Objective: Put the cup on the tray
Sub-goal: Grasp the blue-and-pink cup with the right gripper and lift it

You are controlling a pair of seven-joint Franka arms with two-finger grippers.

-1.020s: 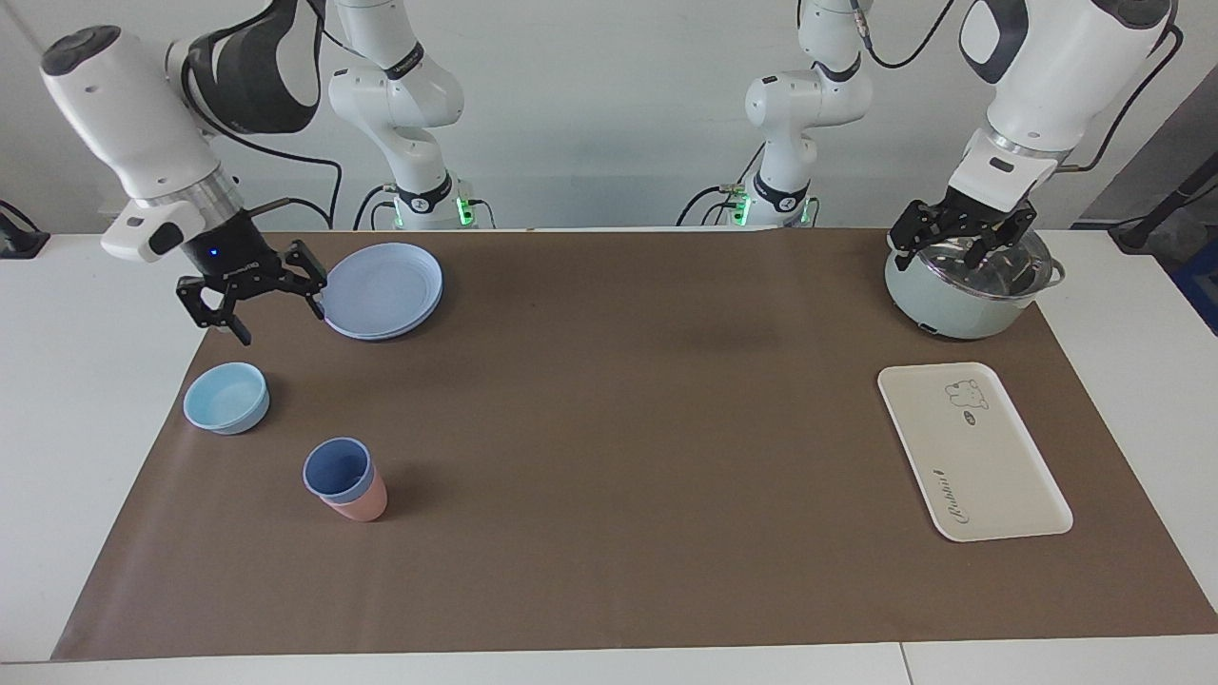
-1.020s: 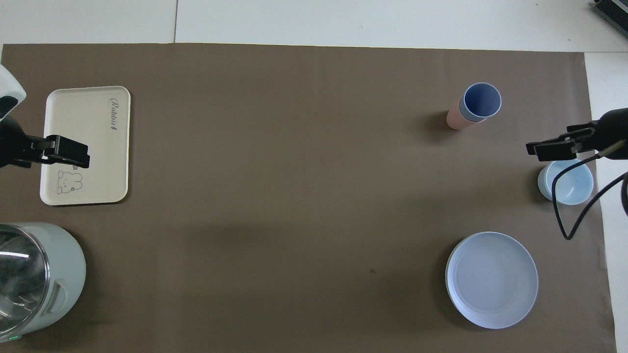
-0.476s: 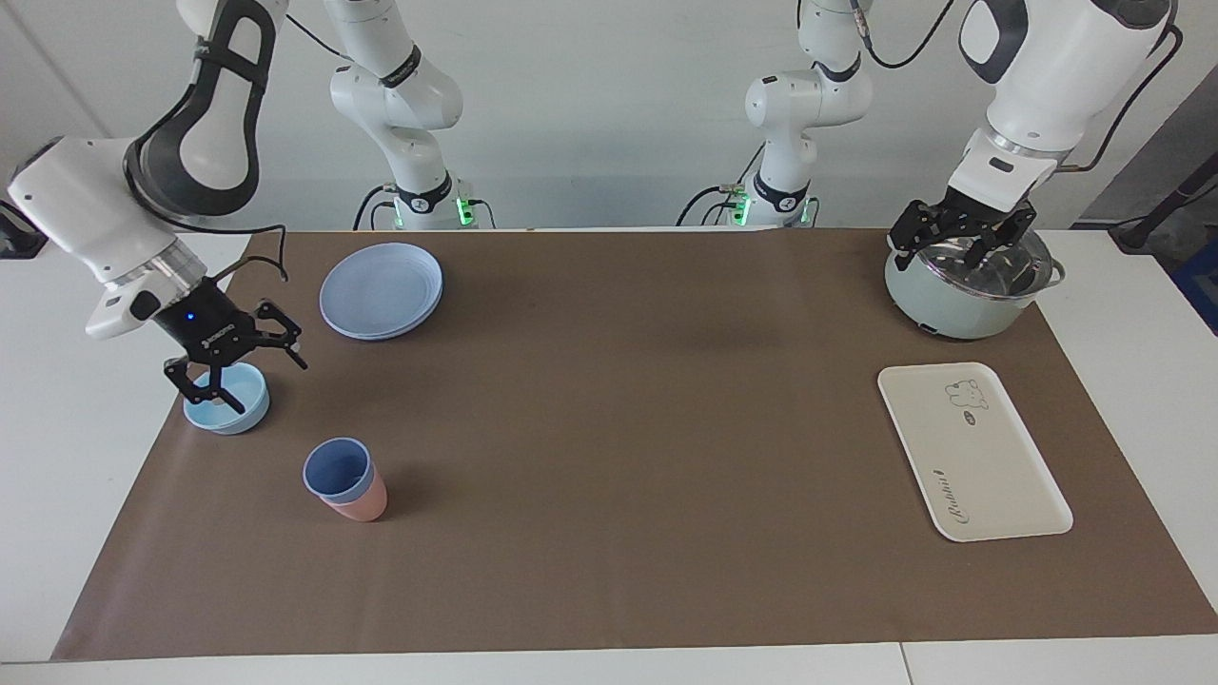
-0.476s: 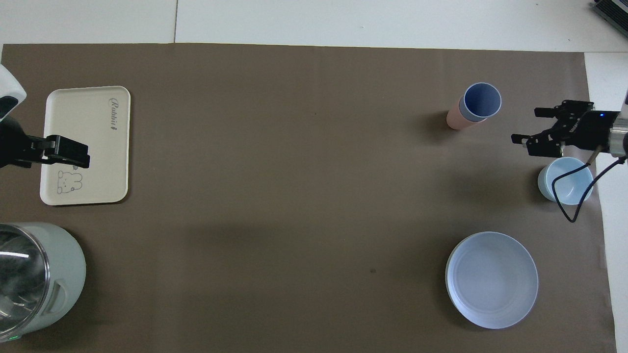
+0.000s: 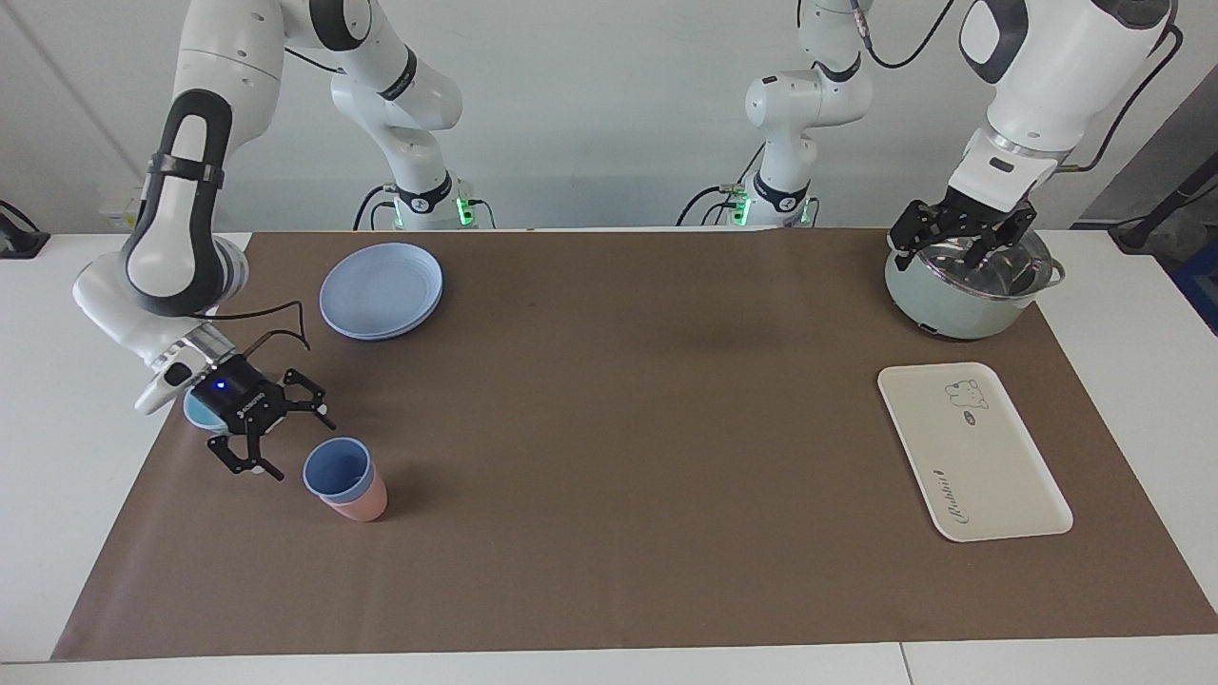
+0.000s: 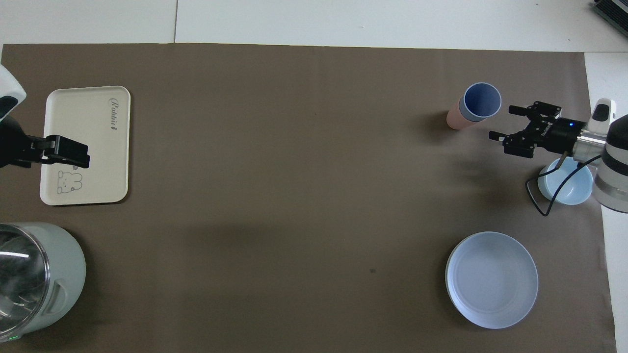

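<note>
Brown mat [image 5: 609, 428] on white table. Periwinkle cup [image 5: 336, 470] nested in salmon-pink cup [image 5: 360, 502], toward right arm's end, well apart from cream tray [image 5: 990, 476]. Right gripper [image 5: 285, 433] fingers wide, empty, just beside periwinkle cup. Left gripper [image 5: 961, 240] fingers spread, empty, high near tray, waiting.

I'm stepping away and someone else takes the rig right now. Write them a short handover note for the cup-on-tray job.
Right hand: open, empty, low over the mat beside the cup, not touching it.
Left hand: open, empty, waiting high near the tray.
Cup: blue, upright, nested in the pink cup at the right arm's end.
Tray: bare, at the left arm's end, farther from the robots than the pot.
Done: approach only.
Left: grasp the cup, lift it out of the pink cup, carry it across, set it on the tray.
</note>
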